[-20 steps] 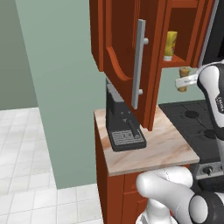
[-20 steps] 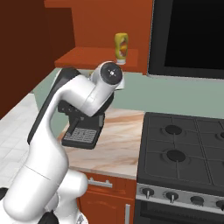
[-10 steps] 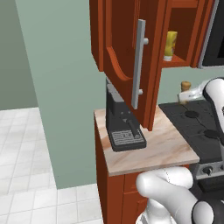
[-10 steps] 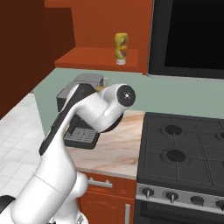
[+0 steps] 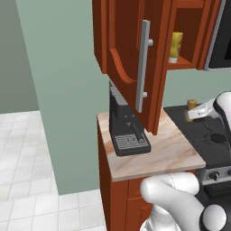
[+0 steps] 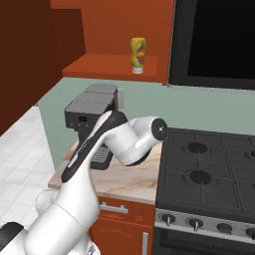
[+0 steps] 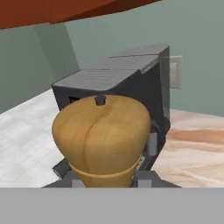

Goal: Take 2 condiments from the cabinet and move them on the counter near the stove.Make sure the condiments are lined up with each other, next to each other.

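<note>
Jaws: the two-finger gripper is clamped on the small tan-brown wooden shaker with a knobbed top; the dark finger tips sit low on either side of its narrow waist
Shaker: held in the air, its rounded body looming close in the hand view with the small dark knob at its top; in the left base view it shows as a small tan piece at the end of the white arm, above the far edge of the black cooktop
Yellow bottle: the taller, fatter yellow bottle with a pale end stands on its pale end on the open shelf of the reddish-brown wooden wall cabinet, well apart from the shaker
Cabinet: its panelled door hangs open, with the long vertical silver bar handle facing the camera in the left base view
Worktop: the light beige, faintly veined stone-like slab on a reddish-brown wooden base carries the black coffee machine, which stands toward its back left
Stove: the black cooktop with round burners adjoins the worktop on its right, with a row of dark knobs along the front
Arm: the white arm bends over the worktop in front of the coffee machine in the right base view
</note>
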Tool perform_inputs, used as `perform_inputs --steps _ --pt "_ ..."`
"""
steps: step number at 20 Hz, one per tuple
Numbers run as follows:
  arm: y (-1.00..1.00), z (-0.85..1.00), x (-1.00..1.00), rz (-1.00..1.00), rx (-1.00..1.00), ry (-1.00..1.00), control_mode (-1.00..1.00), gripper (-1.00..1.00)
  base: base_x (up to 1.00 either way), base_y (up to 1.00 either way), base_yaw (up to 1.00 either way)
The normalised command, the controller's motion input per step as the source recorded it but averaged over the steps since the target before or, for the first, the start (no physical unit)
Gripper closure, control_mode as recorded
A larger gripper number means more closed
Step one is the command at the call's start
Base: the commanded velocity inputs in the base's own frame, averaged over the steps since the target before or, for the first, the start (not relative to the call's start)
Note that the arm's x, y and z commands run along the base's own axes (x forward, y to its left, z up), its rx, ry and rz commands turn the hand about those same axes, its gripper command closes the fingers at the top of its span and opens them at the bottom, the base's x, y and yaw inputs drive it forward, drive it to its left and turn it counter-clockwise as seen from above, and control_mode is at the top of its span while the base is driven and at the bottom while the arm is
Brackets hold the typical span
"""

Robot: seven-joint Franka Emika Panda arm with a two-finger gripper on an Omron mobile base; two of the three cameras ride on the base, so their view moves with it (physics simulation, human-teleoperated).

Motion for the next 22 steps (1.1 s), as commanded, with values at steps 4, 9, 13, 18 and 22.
perform_inputs --steps 4,9,13,18,22 --pt "-0.28 -0.42 0.0 0.12 0.04 0.09 -1.0 1.0 0.0 0.0 0.0" --pt "-0.26 -0.41 0.01 0.1 0.02 0.07 -1.0 1.0 0.0 0.0 0.0" --pt "-0.22 -0.52 0.0 0.1 0.0 0.0 -1.0 1.0 0.0 0.0 0.0" --pt "-0.18 -0.46 0.0 0.11 0.0 0.0 -1.0 1.0 0.0 0.0 0.0" --pt "-0.14 -0.28 0.02 0.1 0.03 0.0 -1.0 1.0 0.0 0.0 0.0"
